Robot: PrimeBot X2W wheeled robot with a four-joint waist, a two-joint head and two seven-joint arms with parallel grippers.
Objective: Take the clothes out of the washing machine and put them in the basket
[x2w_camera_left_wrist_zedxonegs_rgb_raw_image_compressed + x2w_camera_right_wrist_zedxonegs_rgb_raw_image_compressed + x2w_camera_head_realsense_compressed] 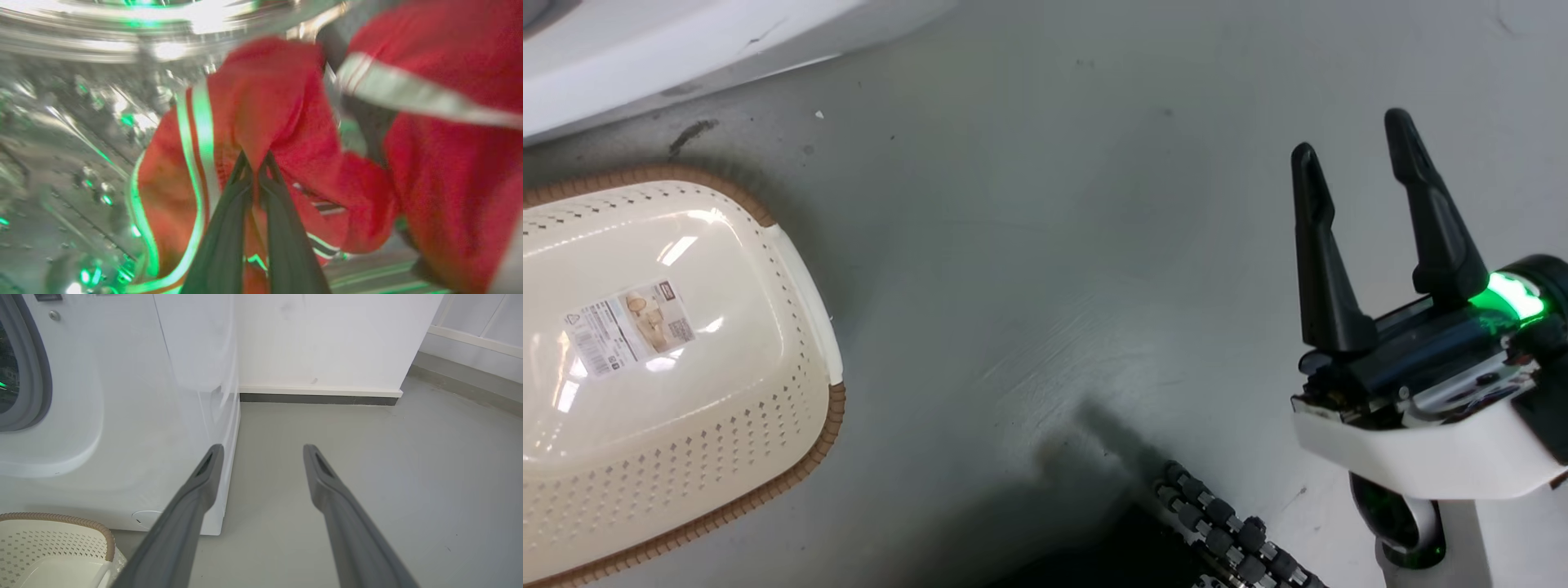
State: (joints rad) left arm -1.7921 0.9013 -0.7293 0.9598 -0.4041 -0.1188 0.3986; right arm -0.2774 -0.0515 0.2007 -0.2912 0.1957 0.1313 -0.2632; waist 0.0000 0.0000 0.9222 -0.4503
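Head view: basket [768, 425] beside grey floor [1054, 245]

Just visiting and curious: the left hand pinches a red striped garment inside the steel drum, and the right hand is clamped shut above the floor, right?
Not quite: the right hand is open, fingers spread apart above the floor, as the right wrist view shows. The left hand does pinch a red striped garment inside the steel drum.

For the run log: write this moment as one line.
left gripper: shut on clothes in washing machine | right gripper: open, empty | basket: no clothes seen
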